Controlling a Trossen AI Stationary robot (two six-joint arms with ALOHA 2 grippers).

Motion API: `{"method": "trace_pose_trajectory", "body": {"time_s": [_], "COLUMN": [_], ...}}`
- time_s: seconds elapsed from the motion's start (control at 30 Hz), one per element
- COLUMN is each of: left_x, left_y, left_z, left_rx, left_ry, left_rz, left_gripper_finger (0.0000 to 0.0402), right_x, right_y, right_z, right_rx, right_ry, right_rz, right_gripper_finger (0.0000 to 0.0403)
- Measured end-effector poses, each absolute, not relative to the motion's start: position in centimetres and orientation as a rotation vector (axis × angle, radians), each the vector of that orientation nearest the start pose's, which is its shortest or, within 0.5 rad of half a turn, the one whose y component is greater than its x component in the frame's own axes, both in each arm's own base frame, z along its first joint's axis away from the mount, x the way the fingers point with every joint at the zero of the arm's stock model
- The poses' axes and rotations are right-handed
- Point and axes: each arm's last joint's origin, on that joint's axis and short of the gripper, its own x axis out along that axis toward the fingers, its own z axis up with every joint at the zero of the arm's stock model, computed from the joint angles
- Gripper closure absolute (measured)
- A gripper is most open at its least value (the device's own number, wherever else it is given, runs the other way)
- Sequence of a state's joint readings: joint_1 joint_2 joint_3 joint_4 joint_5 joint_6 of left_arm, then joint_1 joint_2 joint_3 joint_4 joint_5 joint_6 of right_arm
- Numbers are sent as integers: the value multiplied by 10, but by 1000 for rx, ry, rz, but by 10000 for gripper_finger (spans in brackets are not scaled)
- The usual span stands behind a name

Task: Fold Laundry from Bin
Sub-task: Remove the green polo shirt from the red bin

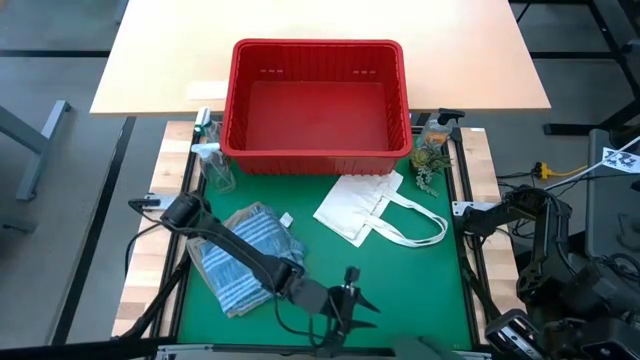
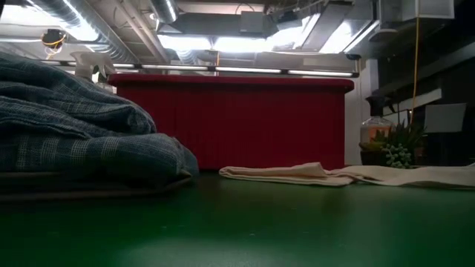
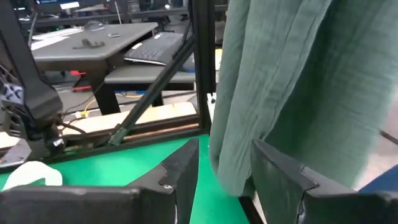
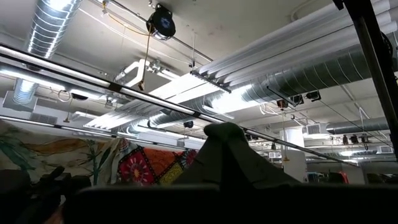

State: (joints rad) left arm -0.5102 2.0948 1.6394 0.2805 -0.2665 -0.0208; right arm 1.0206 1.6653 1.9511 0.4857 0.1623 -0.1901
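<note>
One striped shirt point(image 1: 245, 255) lies folded at 8 o'clock on the tabletop; bin point(image 1: 318, 150) sits at 12, apparently empty. Left tool point(image 1: 345, 300) at 6, fingers parted, holds nothing. Right tool closed, holding up a green cloth. Folding appears incomplete; next move: left tool reaches for the green cloth.

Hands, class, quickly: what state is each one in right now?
Left hand: open, nothing between its fingers.
Right hand: closed, green cloth held in it.
</note>
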Motion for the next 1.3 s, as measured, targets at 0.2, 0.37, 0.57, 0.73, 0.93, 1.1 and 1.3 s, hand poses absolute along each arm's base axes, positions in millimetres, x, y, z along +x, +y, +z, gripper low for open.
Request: {"method": "trace_pose_trajectory", "body": {"time_s": [0.2, 0.37, 0.57, 0.73, 0.93, 1.1, 1.3], "left_x": [442, 443, 442, 442, 442, 449, 455], "left_y": [-239, -241, -243, -244, -244, -247, -250], "left_z": [236, 230, 230, 230, 230, 217, 201], "left_rx": [36, -26, -39, -86, -86, -103, -136], "left_ry": [187, 199, 205, 217, 215, 153, 92], "left_rz": [-240, -249, -316, -335, -329, -313, -315], "left_gripper_finger": [263, 263, 254, 224, 184, 172, 171], "right_x": [178, 178, 179, 179, 179, 178, 178], "right_y": [282, 282, 282, 282, 282, 282, 282], "right_z": [559, 558, 558, 558, 558, 558, 559], "right_rx": [211, 208, 207, 207, 184, 116, 105], "right_ry": [-730, -730, -728, -728, -737, -764, -776], "right_rz": [728, 728, 728, 728, 718, 689, 680], "right_gripper_finger": [402, 402, 399, 397, 397, 396, 396]}}
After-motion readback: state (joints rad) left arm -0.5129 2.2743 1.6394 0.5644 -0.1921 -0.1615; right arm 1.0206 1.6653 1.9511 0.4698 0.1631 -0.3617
